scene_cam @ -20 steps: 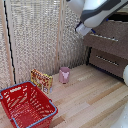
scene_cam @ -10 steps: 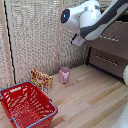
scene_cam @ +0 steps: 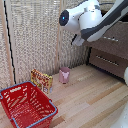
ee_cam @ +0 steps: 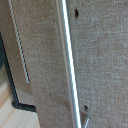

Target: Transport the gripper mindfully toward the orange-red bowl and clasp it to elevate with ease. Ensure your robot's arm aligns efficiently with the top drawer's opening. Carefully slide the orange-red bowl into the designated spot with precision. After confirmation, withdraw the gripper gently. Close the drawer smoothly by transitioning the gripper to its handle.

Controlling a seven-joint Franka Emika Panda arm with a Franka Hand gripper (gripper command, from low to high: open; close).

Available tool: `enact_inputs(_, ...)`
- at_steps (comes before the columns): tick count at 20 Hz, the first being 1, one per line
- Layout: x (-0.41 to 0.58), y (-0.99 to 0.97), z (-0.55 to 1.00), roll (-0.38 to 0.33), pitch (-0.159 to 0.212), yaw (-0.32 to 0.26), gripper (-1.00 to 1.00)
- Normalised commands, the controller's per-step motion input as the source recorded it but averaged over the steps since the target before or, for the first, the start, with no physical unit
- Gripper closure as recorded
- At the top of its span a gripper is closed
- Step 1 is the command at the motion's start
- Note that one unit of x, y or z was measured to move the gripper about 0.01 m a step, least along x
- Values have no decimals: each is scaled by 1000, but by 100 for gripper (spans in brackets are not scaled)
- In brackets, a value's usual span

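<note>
The orange-red bowl is not in either view. My robot's arm (scene_cam: 97,20), thick and glossy white, reaches in from the exterior view's upper right and crosses in front of the dark-brown dresser (scene_cam: 112,55). The hand end (scene_cam: 77,39) hangs as a dark blur in front of the woven screen, too unclear to show the fingers. One drawer front shows below the arm with its thin silver handle (scene_cam: 107,60); the top drawer is partly hidden behind the arm. The wrist view holds beige woven panel (ee_cam: 100,60) and a slim silver rod (ee_cam: 68,60), with a dark frame edge and wood floor at the lower left.
A large red mesh basket (scene_cam: 27,104) stands on the wood floor at the exterior view's lower left. Beside it a yellow-red snack box (scene_cam: 41,80) stands upright, and a pink cup (scene_cam: 64,75) sits by the woven screen (scene_cam: 35,35).
The arm has swung from the dresser toward the exterior view's left, now filling more of the picture in front of the woven screen. Basket, box and cup have not moved.
</note>
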Motion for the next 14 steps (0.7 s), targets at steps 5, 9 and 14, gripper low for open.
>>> enact_inputs(5, -86, -286, -147, -60, 6, 165, -100)
enact_inputs(9, -188, -455, 0, -3, 10, 13, -100)
enact_inputs(14, -202, -502, 0, -2, 37, -41, -100)
